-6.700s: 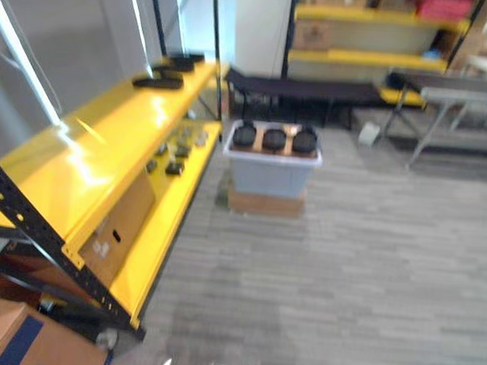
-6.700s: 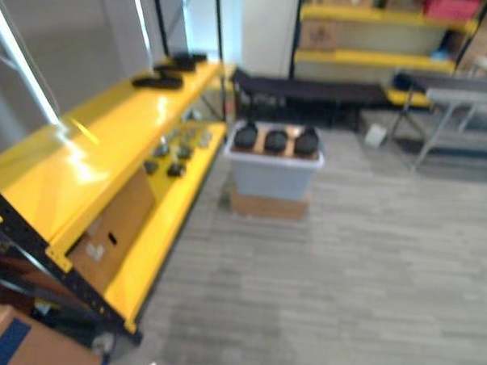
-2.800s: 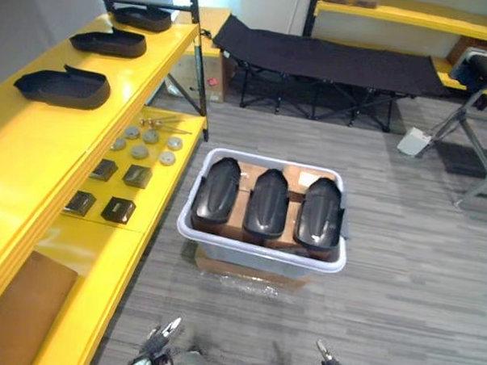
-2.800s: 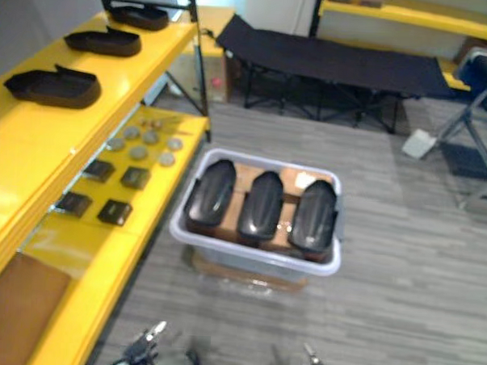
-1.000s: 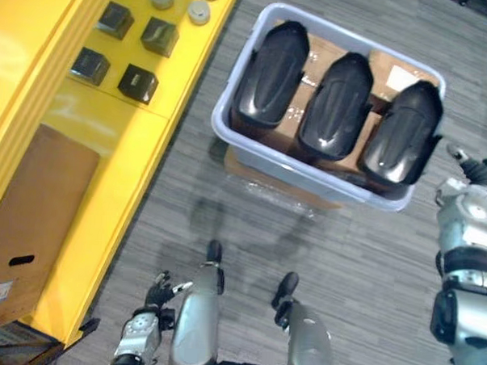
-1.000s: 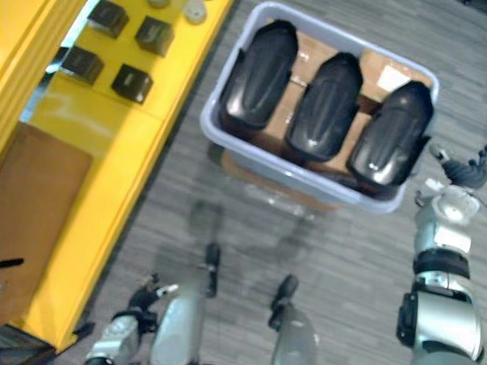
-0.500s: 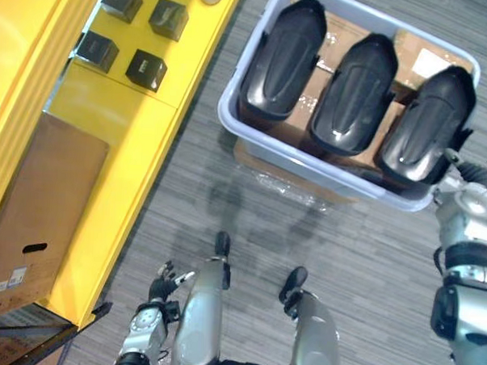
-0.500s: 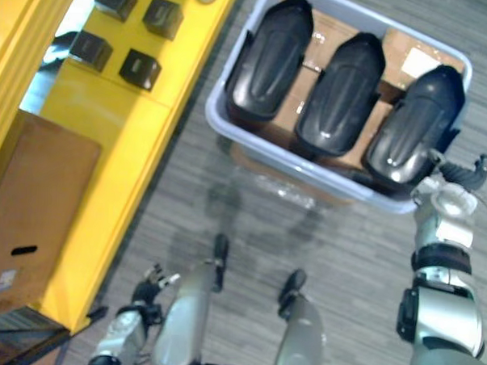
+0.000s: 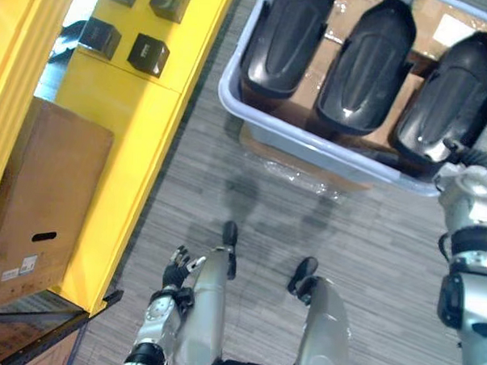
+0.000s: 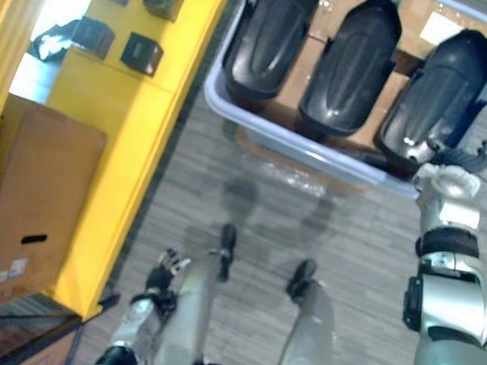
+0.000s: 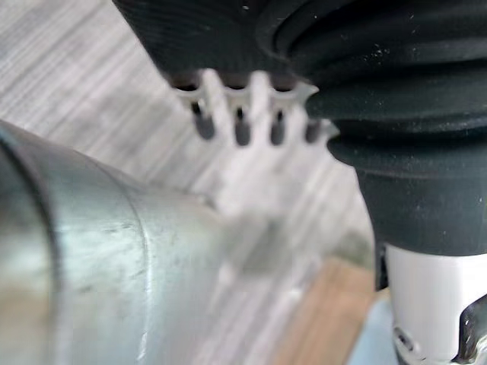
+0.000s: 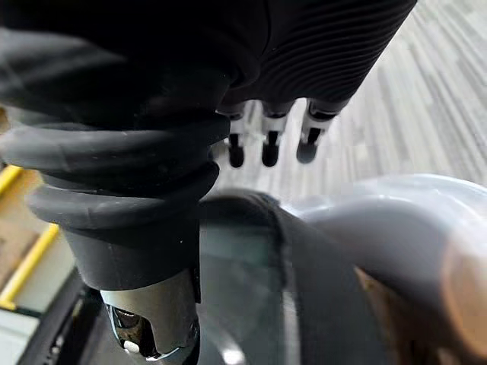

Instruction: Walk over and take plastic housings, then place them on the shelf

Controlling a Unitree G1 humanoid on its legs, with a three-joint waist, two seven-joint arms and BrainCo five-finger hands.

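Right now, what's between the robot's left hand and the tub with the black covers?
Grey floor, the tip of the robot's foot and a bit of clear plastic wrap lie between the left hand and the tub of plastic housings; the left eye view shows it.

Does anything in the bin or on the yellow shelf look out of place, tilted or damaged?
Nothing stands out. The three plastic housings lie side by side in the grey bin, none spilled or visibly cracked, and the small black boxes sit in a tidy group on the yellow shelf.
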